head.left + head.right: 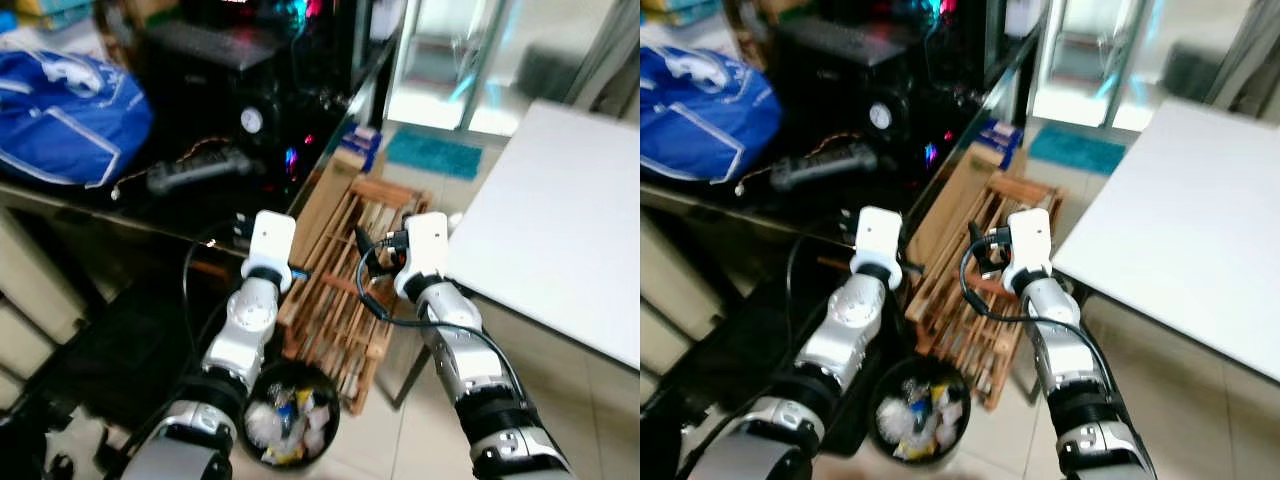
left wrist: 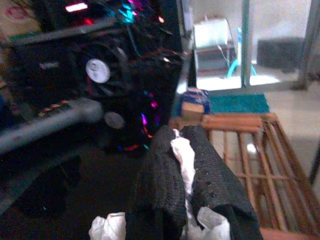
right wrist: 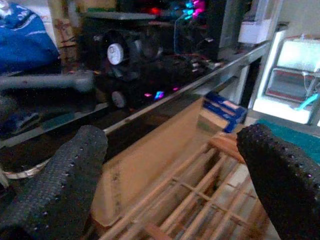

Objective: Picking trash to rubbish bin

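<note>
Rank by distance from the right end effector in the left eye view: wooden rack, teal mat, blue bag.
1. Wooden rack, directly beneath the right end effector.
2. Teal mat, farther ahead on the floor.
3. Blue bag, far left on the desk.

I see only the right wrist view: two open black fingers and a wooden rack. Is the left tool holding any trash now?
Observer: Yes. In the left wrist view the left tool is shut on a white crumpled piece of trash.
Operator: Where is the rubbish bin?
Observer: The head views show the rubbish bin on the floor under the left forearm, beside the wooden rack.
Operator: Is the bin empty?
Observer: No, it holds mixed trash.
</note>
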Tool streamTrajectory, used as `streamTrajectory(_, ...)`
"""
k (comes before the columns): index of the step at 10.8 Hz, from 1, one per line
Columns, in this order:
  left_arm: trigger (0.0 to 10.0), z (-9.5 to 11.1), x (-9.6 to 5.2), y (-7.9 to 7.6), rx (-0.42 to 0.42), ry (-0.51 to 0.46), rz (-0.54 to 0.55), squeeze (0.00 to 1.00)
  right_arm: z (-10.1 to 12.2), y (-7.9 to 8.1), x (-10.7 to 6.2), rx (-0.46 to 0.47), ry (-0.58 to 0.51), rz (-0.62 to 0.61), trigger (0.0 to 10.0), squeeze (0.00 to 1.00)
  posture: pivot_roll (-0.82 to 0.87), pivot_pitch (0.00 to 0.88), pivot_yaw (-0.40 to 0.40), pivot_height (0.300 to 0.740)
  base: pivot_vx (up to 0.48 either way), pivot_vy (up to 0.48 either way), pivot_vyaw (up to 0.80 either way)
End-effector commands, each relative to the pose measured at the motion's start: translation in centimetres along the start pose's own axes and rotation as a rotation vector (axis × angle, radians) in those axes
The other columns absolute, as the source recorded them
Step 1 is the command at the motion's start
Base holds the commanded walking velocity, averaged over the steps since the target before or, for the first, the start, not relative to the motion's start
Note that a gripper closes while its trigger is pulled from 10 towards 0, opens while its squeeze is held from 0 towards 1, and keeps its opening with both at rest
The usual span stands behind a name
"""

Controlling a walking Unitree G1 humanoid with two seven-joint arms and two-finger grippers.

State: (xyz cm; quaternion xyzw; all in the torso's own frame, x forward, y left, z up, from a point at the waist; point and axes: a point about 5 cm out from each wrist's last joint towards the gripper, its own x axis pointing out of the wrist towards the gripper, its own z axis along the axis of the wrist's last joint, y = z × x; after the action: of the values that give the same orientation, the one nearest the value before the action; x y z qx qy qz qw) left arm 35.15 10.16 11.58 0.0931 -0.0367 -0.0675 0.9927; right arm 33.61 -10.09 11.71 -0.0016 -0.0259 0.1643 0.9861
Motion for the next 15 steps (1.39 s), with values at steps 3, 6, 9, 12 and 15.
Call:
streamTrajectory(3,10.0,-0.4,-0.2,0.6,-0.005,0.015,0.003,0.0,0.0,0.6,0.1,0.006,0.002,0.022,10.0,0.0,-0.01,0.052,0.026,0.74,0.0,0.0,0.0)
streamTrajectory(6,10.0,-5.3,-2.2,-0.3,0.085,0.236,-0.153,0.0,-5.9,-0.3,-1.6,-0.167,0.39,0.085,10.0,0.0,-0.02,0.054,0.025,0.74,0.0,0.0,0.0)
streamTrajectory(9,10.0,-13.1,-8.3,2.4,0.132,0.62,-0.068,0.0,-12.3,-1.5,-6.6,-0.164,0.723,0.096,10.0,0.0,-0.01,0.061,0.018,0.74,0.0,0.0,0.0)
streamTrajectory(12,10.0,-15.3,-10.8,2.1,0.098,0.755,-0.066,0.0,-14.0,-1.8,-8.6,-0.155,0.833,0.1,10.0,0.0,-0.01,0.075,0.01,0.74,0.0,0.0,0.0)
streamTrajectory(15,10.0,-16.3,-12.3,0.8,0.075,0.834,-0.088,0.0,-13.8,-0.8,-8.6,-0.095,0.821,0.196,10.0,0.0,-0.04,0.126,-0.011,0.74,0.0,0.0,0.0)
